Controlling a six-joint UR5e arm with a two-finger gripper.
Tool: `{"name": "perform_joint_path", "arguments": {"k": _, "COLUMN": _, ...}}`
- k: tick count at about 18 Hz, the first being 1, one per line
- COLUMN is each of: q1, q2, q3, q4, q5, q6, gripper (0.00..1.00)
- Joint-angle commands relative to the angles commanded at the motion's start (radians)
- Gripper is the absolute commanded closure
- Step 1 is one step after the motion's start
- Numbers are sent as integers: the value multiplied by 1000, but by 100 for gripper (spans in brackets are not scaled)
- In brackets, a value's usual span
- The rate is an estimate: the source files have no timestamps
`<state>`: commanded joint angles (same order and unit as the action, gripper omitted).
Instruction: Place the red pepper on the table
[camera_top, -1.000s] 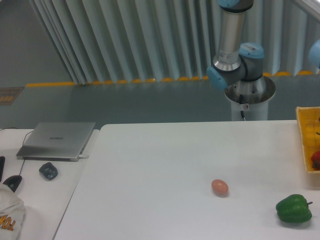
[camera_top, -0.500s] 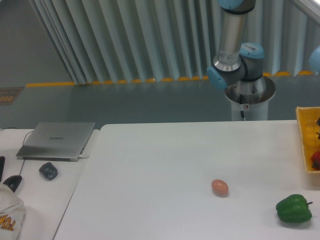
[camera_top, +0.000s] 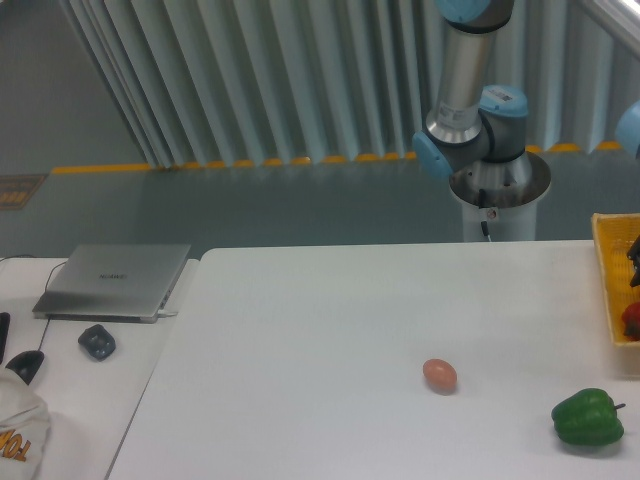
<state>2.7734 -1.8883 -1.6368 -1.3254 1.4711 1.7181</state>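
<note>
Only a sliver of the red pepper (camera_top: 632, 318) shows at the right frame edge, lying inside a yellow basket (camera_top: 606, 290) that stands on the white table (camera_top: 330, 340). Just above the pepper, a dark shape at the frame edge is part of my gripper (camera_top: 634, 262). Most of it is cut off, so its jaws cannot be read. It hangs over the basket, a little above the pepper. The arm's base column (camera_top: 475, 130) rises behind the table's far edge.
A green pepper (camera_top: 588, 417) lies near the table's front right, and a brownish-pink egg (camera_top: 439, 375) lies to its left. On the side desk at left are a laptop (camera_top: 115, 280), a small dark object (camera_top: 97, 341), a mouse (camera_top: 25, 366) and a cap (camera_top: 20, 430).
The dark gripper part at the right edge has come lower over the basket and shows more. The pepper, egg and green pepper have not moved.
</note>
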Motion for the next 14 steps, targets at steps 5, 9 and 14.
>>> {"name": "perform_joint_path", "arguments": {"k": 5, "q1": 0, "q2": -12, "q3": 5, "q4": 2, "q5": -2, "q6": 0, "gripper": 0}}
{"name": "perform_joint_path", "arguments": {"k": 9, "q1": 0, "q2": -17, "q3": -3, "q4": 5, "q5": -2, "q6": 0, "gripper": 0}}
{"name": "perform_joint_path", "arguments": {"k": 14, "q1": 2, "q2": -15, "q3": -8, "q4": 5, "q5": -2, "q6": 0, "gripper": 0}}
